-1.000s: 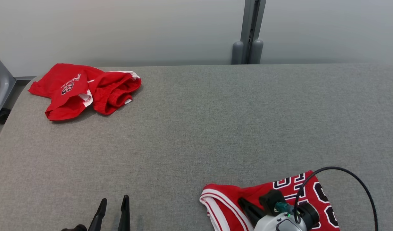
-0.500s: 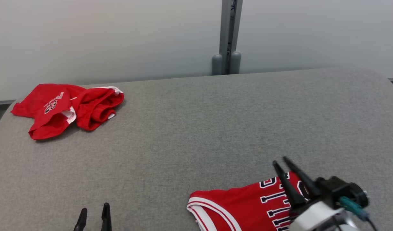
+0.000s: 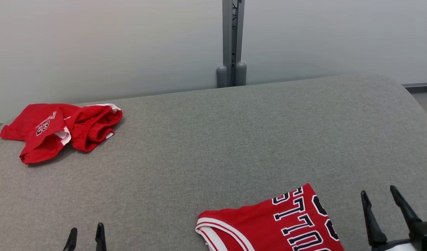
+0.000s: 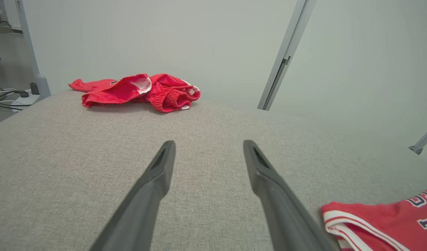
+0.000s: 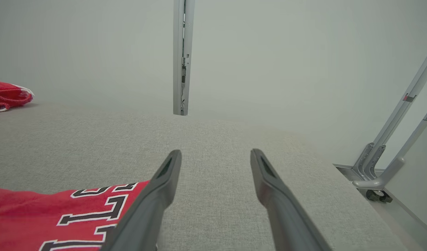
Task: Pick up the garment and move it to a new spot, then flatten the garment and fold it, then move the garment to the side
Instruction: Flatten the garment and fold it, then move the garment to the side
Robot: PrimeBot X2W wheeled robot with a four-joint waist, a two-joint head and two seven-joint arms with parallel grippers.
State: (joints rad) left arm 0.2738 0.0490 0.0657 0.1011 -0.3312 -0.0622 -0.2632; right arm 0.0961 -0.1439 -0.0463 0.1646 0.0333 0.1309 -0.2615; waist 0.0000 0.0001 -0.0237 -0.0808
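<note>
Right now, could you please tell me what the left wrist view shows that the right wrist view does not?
Left wrist view: the left arm's open dark fingers, the whole crumpled red garment and white cables on the floor. Right wrist view: the right arm's open dark fingers and grey metal frame legs with a caster. Both share the grey fabric tabletop, the flat red jersey with black-and-white lettering, a grey upright post, and an edge of that crumpled garment.
</note>
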